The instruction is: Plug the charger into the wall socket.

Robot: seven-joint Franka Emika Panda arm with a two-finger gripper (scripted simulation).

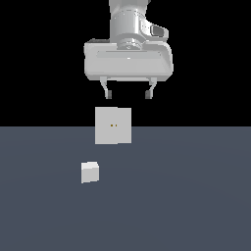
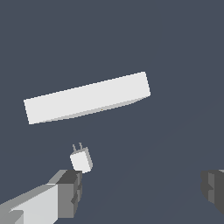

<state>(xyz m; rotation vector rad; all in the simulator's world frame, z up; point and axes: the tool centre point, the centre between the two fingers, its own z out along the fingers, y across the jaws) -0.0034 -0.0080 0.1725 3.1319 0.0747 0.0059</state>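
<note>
The worktop (image 1: 196,196) is a flat, matte slate-blue surface with no texture, and behind its far edge the room is plain black. Toward the exterior view's left, nearer the front edge, the charger (image 1: 89,172) sits on the surface as a small, smooth white cube with slightly shaded sides. Farther back, close to the far edge, the wall socket (image 1: 113,125) stands upright: a flat white square panel with two tiny yellowish-brown holes at its centre. The two are apart, not touching. Above the socket hangs the gripper (image 1: 128,93), glossy grey-white, its short dark-tipped fingers (image 1: 108,91) spread wide with nothing between them.

The wrist view shows the socket (image 2: 87,97) from above as a thin slab, and reveals two small grey prongs on the charger (image 2: 81,160) pointing toward it, which the exterior view hides.
</note>
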